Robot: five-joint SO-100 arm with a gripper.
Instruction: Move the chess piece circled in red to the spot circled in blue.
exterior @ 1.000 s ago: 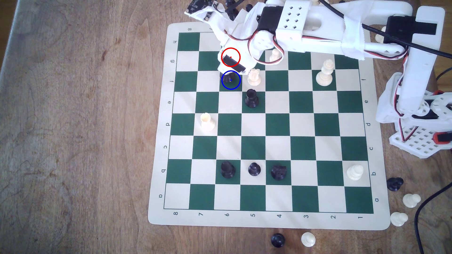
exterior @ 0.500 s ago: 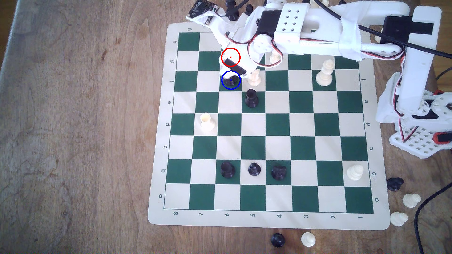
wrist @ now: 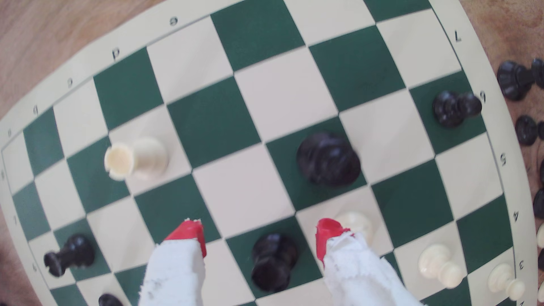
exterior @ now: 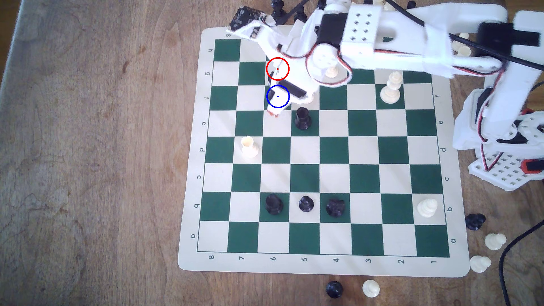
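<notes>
Tall glossy black chess piece with wide round base (wrist: 273, 262) is seen standing upright on a dark green square (wrist: 238, 253) of the green-and-cream roll-up chess mat (exterior: 191, 164). In the exterior view that square carries the blue ring, so the piece is judged to be already on the spot.

White tape-wrapped claw with red tips (wrist: 260, 232) is held wide open beside the piece. Nothing is gripped. The piece sits outside the gap between the red-tipped fingers (wrist: 188, 232), with clear board on both sides and no contact visible. Its long axis is vertical and is viewed almost end-on by the wrist camera.

Key relation: the piece stands to the side of the claw, not between the jaws. A vertical lift-off is judged the clean exit, since sideways travel would risk a knock.

A cream piece (wrist: 354, 222) is partly hidden just behind one finger. A squat black piece (wrist: 328, 159) stands one square diagonally off.

Placement looks done and retreat is pending.
</notes>
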